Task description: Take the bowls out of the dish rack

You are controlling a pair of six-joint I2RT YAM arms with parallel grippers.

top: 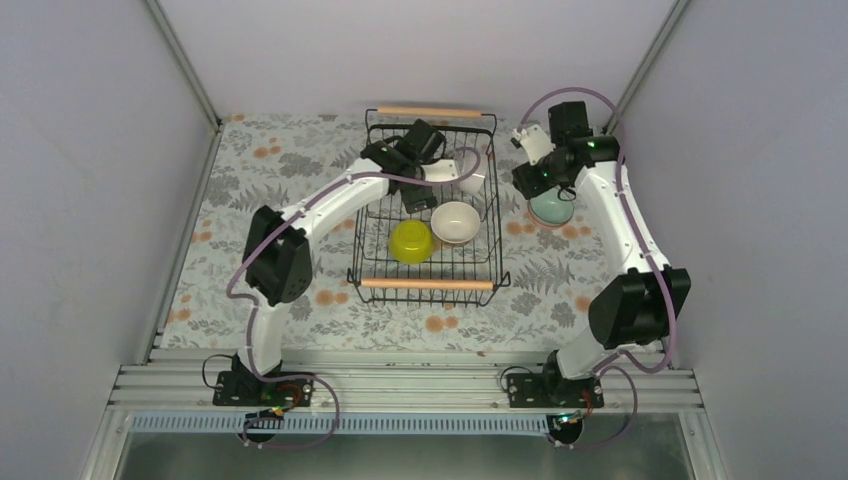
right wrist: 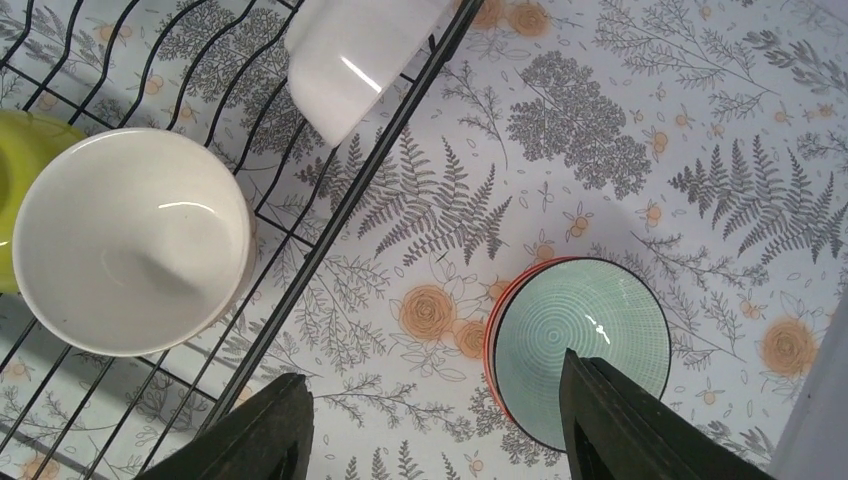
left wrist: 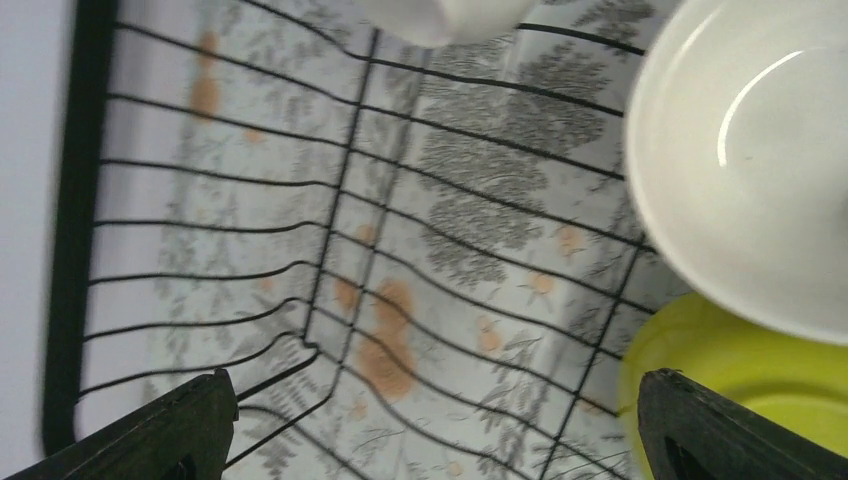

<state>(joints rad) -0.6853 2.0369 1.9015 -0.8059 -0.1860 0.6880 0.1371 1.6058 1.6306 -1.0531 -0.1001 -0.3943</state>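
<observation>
While the flowered table (top: 300, 200) spreads under everything, the dish rack (top: 428, 285) stands in its far middle, between my two arms. My left gripper (left wrist: 435, 385) hangs inside the rack above its wire floor, jaws spread wide with nothing between them. My right gripper (right wrist: 435, 390) hovers over the table just right of the rack, jaws apart and holding nothing. Three bowls lie in the rack: a cream bowl (top: 455, 221) and a yellow-green bowl (top: 411, 241) just beside each other toward the near end, and a smaller white bowl (top: 470, 174) tipped at the right wall. A teal bowl (right wrist: 590, 330) with a red outside rests on the table beside the rack, partly under one of my right fingers.
</observation>
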